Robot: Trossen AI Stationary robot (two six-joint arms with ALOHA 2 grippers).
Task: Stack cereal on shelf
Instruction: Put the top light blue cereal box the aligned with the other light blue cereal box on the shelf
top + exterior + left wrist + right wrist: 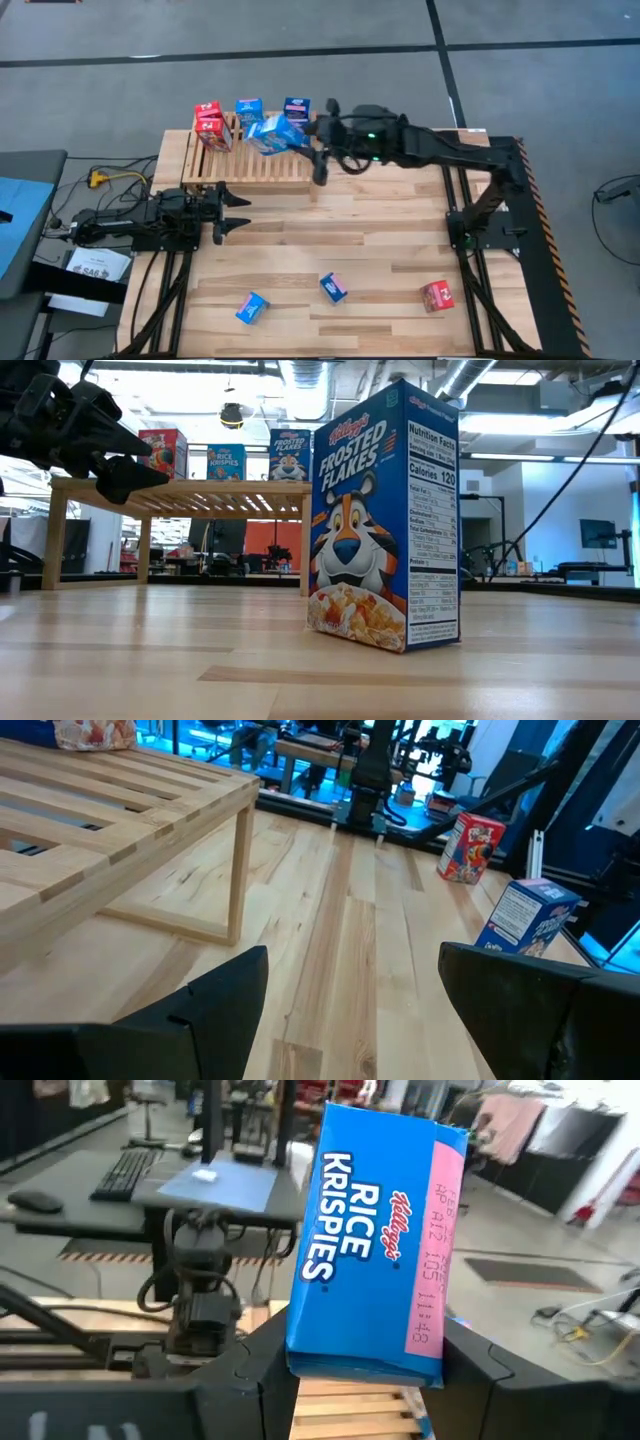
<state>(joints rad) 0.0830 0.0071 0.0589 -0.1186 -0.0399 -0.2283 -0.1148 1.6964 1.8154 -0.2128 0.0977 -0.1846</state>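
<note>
The Frosted Flakes box (pixel 385 520) is standing upright nearest the low camera, well in front of the shelf (pixel 185 488). In that view it is blocking some of what is behind it.

From above, three boxes are lying on the tabletop (pixel 330 240) well short of the shelf (pixel 250 165): a blue box (pixel 252 307), a second blue box (pixel 334 287) and a red box (pixel 437 295). Only this view is showing all three.

The left gripper (pixel 232 212) is hovering just in front of the shelf's near edge, fingers parted and holding nothing. Its wrist view is showing a shelf leg (pixel 237 880) and two of the loose boxes beyond.

The right gripper (pixel 300 140) is reaching over the shelf, clenched on a blue Rice Krispies box (pixel 375 1245), which is sitting tilted above the slats. The high view is showing that same box (pixel 274 134) only as a blue shape; its label is legible in the wrist view alone.

Red boxes (pixel 209 125) and two blue boxes (pixel 249 110) (pixel 296 108) are standing along the shelf's far edge. Two red boxes are standing there.
</note>
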